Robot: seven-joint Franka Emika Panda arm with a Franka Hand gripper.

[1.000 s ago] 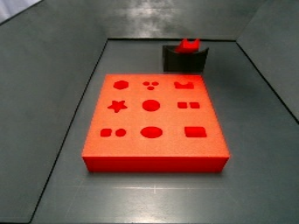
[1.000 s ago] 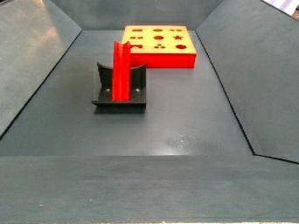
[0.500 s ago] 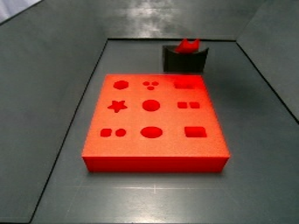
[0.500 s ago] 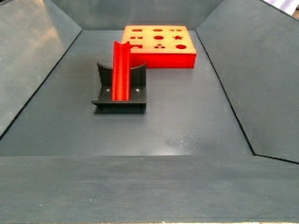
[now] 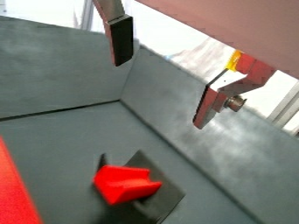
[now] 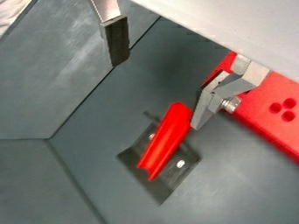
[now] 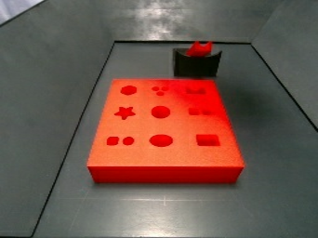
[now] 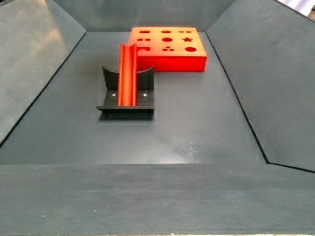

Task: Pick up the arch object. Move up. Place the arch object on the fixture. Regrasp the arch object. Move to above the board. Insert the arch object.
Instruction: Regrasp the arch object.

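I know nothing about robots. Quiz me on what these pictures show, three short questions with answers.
1. True or false: the gripper is clamped on the arch object.
2. What does the arch object rest on?
3. Which is empty: A) the board's cut-outs, B) the fixture?

Key
1. False. In both wrist views the fingers are spread apart above the piece, with nothing between them.
2. The fixture.
3. A.

A robot test cell in a lab: grey sloping walls [image 8: 50, 55] are enclosing a bare floor, the jaws hanging open above the fixture [image 6: 163, 162]
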